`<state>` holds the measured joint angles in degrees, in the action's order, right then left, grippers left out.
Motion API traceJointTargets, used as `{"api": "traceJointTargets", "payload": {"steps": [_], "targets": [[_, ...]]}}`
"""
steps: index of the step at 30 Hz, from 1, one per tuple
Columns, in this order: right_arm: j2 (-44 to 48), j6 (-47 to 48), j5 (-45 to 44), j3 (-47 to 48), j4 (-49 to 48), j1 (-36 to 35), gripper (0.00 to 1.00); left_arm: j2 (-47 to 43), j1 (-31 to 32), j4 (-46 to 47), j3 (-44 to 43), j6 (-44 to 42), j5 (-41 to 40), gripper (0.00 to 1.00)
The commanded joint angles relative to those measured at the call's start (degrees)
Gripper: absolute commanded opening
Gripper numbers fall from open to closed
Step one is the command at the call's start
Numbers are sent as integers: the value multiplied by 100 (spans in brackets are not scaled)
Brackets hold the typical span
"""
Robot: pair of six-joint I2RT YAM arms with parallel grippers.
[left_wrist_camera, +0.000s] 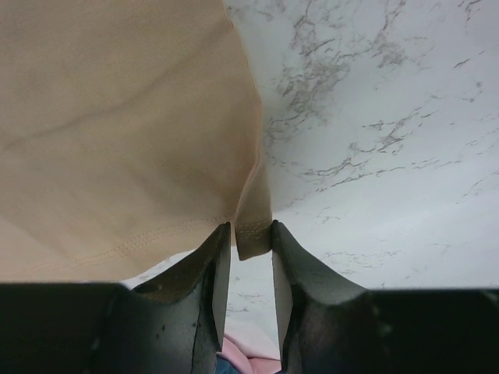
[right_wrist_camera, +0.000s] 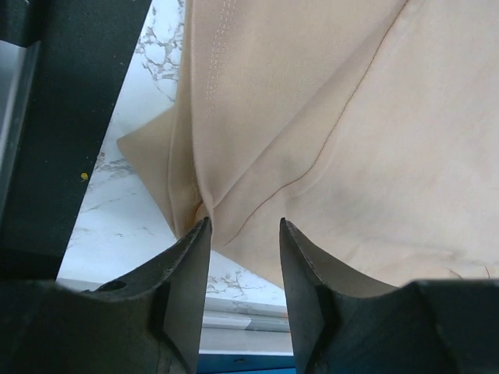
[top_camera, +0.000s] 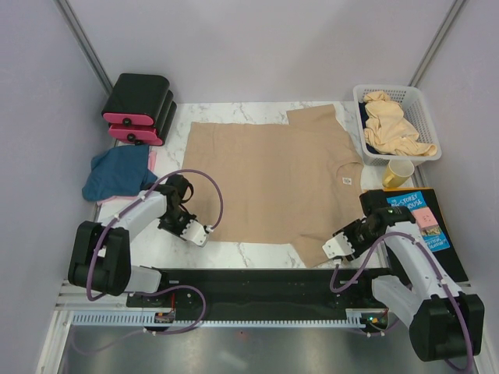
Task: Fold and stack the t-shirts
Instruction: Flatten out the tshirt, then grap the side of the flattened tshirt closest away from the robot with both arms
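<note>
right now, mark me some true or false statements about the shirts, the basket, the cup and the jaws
1. A tan t-shirt lies spread flat on the table. True.
2. The white basket is empty. False: crumpled tan cloth lies in it.
3. A hem corner of the tan t-shirt sits between the left jaws. True.
4. The yellow cup stands inside the basket. False: it stands on the table just outside the basket's near side.
5. The dark blue shirt lies on top of the spread tan one. False: it lies apart at the left, near the black-and-pink boxes.
</note>
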<state>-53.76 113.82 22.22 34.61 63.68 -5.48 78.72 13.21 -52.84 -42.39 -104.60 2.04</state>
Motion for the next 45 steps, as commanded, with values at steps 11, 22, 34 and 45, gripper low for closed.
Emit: {"api": "traceJointTargets", "payload": {"steps": [11, 22, 34, 45], "targets": [[-293, 896, -121, 652, 716, -6, 68, 311, -20, -77, -401, 62, 59, 33], [-135, 905, -68, 433, 839, -6, 71, 504, -20, -77, -621, 71, 59, 32], [50, 493, -209, -226, 102, -6, 72, 557, -20, -77, -727, 45, 103, 32], [-188, 106, -490, -306, -558, -6, 61, 531, -20, -69, -727, 53, 77, 30]]}}
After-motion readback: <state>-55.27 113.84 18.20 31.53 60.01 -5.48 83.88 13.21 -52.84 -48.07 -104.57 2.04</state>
